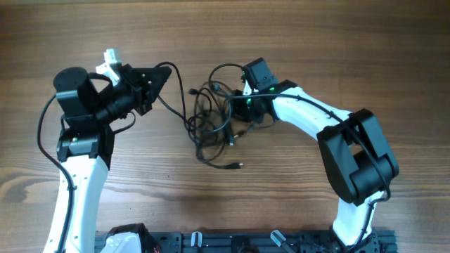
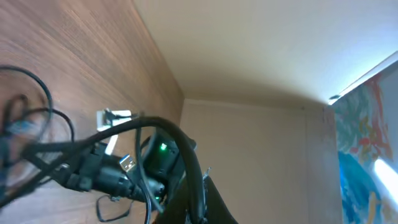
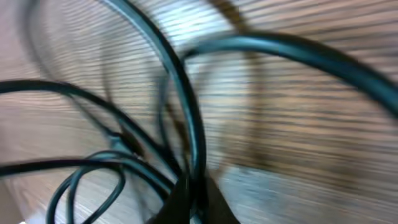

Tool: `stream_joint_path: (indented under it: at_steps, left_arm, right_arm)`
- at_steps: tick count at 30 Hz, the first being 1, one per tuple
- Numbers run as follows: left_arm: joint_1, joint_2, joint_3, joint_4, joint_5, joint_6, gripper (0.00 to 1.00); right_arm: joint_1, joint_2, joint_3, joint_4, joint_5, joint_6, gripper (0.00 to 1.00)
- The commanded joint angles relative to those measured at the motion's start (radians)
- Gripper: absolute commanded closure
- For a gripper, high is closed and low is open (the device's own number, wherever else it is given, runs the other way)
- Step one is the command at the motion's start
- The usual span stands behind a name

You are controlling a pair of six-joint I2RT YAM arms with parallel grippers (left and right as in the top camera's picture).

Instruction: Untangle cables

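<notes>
The cables (image 1: 211, 119) are thin black cords in a loose tangle at the table's middle, with a plug end (image 1: 235, 166) lying toward the front. My left gripper (image 1: 166, 71) is left of the tangle, shut on one cable strand (image 2: 186, 155) that arcs from its jaws (image 2: 198, 202) back to the pile. My right gripper (image 1: 240, 112) is down in the right side of the tangle. In the right wrist view its fingers (image 3: 194, 205) are shut on a black cable (image 3: 186, 106), with other strands looping close by on the wood.
The wooden table (image 1: 351, 42) extends all round the tangle. The right arm's wrist with its green light (image 2: 163, 149) shows in the left wrist view beyond the held strand. A black rail (image 1: 246, 242) runs along the front edge.
</notes>
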Motion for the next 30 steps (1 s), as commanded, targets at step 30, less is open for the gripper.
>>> stream_joint_path:
  at_steps: [30]
  left_arm:
    - [0.290,0.009,0.004,-0.608,-0.818,0.472,0.96]
  right_arm:
    - [-0.326,-0.715,0.013,-0.262,0.137,-0.272,0.96]
